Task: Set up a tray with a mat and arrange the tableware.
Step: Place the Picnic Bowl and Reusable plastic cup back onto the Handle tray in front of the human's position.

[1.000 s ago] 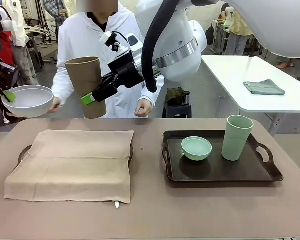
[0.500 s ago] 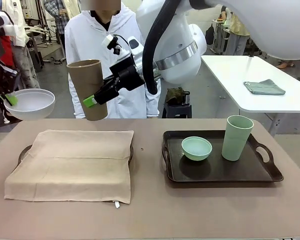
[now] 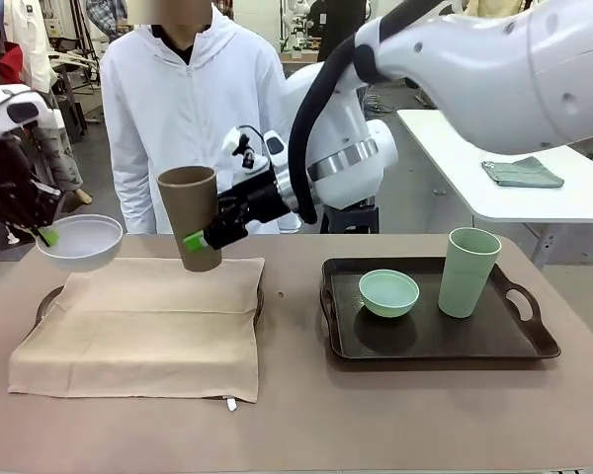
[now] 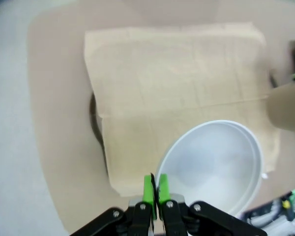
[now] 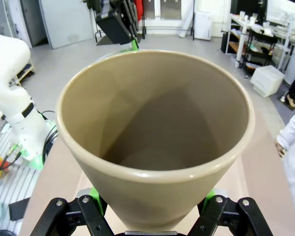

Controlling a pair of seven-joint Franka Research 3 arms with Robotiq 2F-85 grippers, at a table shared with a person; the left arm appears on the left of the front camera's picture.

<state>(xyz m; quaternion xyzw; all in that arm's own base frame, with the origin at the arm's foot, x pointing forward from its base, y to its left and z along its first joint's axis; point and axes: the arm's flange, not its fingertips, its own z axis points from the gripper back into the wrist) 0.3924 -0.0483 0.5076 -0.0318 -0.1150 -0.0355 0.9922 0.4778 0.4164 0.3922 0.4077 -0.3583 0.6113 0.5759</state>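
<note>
From nine o'clock, the left gripper [image 3: 45, 235] pinches the shallow round white bowl [image 3: 79, 243] by its rim. The right gripper [image 3: 200, 238], reaching across from three o'clock, clamps the tall brown handleless cup [image 3: 190, 207] low down.

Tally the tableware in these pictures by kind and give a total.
Bowls: 2 (white bowl, mint green bowl)
Cups: 2 (brown cup, mint green cup)
Total: 4

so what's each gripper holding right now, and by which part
The left gripper pinches the white bowl by its rim; the right gripper clamps the brown cup around its lower body, near the base.
</note>
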